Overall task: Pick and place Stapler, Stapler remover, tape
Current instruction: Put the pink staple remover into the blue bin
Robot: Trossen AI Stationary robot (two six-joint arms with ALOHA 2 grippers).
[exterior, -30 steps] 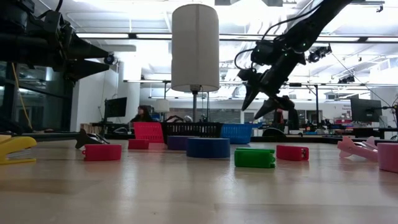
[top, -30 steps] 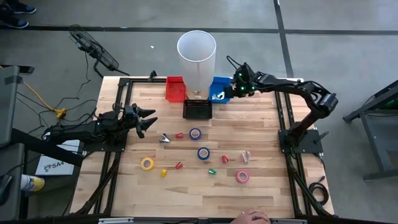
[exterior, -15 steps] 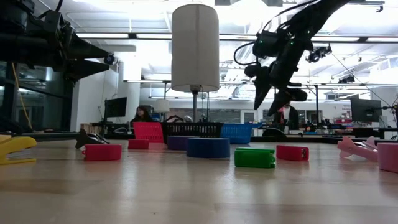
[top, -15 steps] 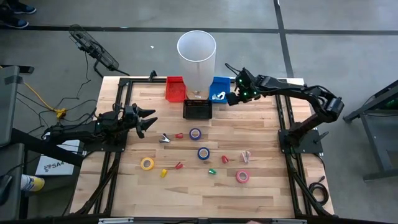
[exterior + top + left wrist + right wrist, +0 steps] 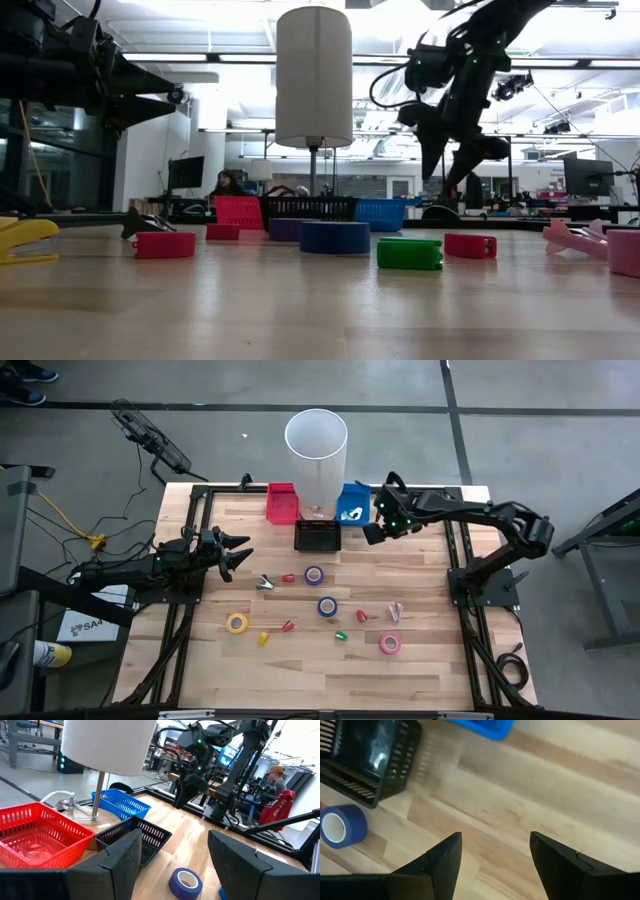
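Four tape rolls lie flat on the table: two blue [image 5: 314, 575] [image 5: 327, 606], one yellow [image 5: 236, 623], one pink [image 5: 390, 644]. Small staplers and staple removers lie among them: red [image 5: 288, 577], grey [image 5: 265, 582], green [image 5: 339, 635], pink [image 5: 396, 611]. My right gripper [image 5: 370, 532] hangs open in the air just right of the black basket [image 5: 317, 535], fingers pointing down [image 5: 447, 178]; nothing is between them [image 5: 495, 837]. My left gripper [image 5: 240, 555] waits open at the table's left side [image 5: 174, 837].
A red basket [image 5: 282, 502], the black basket and a blue basket [image 5: 352, 503] stand along the far edge around a tall white lamp shade [image 5: 316, 448]. Bare wood lies right of the black basket, under my right gripper. People show in the room beyond the table.
My right gripper has moved from above the blue basket toward the table's near edge, to beside the black basket, and has tipped until its fingers point down. It has stayed open.
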